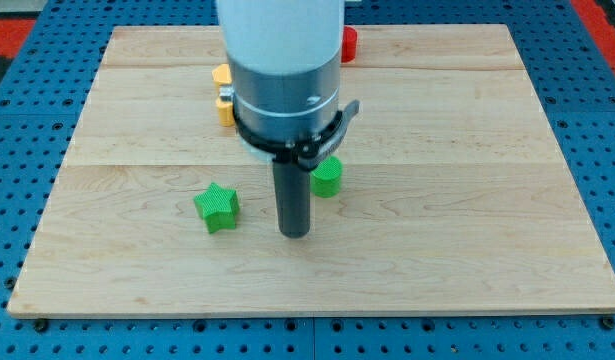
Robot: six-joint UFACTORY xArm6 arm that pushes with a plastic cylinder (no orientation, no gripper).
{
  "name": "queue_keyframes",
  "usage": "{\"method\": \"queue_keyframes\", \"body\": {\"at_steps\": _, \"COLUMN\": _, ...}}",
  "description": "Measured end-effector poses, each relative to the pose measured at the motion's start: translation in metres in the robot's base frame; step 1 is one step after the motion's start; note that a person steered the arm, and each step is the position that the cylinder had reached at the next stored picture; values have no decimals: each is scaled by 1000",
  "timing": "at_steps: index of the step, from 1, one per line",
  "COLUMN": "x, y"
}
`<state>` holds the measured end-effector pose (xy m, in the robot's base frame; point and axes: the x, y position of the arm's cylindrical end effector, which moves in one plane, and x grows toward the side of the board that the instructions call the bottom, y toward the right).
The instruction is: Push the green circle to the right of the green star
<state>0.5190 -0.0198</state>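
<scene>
No claw here, only a rod: my tip (pixel 295 234) rests on the worktop (pixel 467 230) between the green star (pixel 217 207) and green circle (pixel 327 177), which already sits right of the star.

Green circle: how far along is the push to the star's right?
Looks done: the green circle already lies on the view's right of the green star, slightly higher. In hand: my tip rests between them, below-left of the circle. Left: perhaps nudging the circle level with the star.
</scene>
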Motion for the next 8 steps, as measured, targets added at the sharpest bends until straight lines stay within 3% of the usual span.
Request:
{"method": "queue_keyframes", "body": {"at_steps": 1, "x": -23, "y": -76}}
{"method": "queue_keyframes", "body": {"at_steps": 2, "x": 23, "y": -138}}
{"method": "queue_keyframes", "body": {"at_steps": 3, "x": 38, "y": -119}}
{"method": "queue_keyframes", "body": {"at_steps": 4, "x": 47, "y": -32}}
{"method": "queue_keyframes", "body": {"at_steps": 5, "x": 20, "y": 73}}
{"method": "queue_keyframes", "body": {"at_steps": 6, "x": -50, "y": 121}}
{"method": "queue_keyframes", "body": {"at_steps": 7, "x": -74, "y": 82}}
{"method": "queue_keyframes", "body": {"at_steps": 8, "x": -42, "y": -6}}
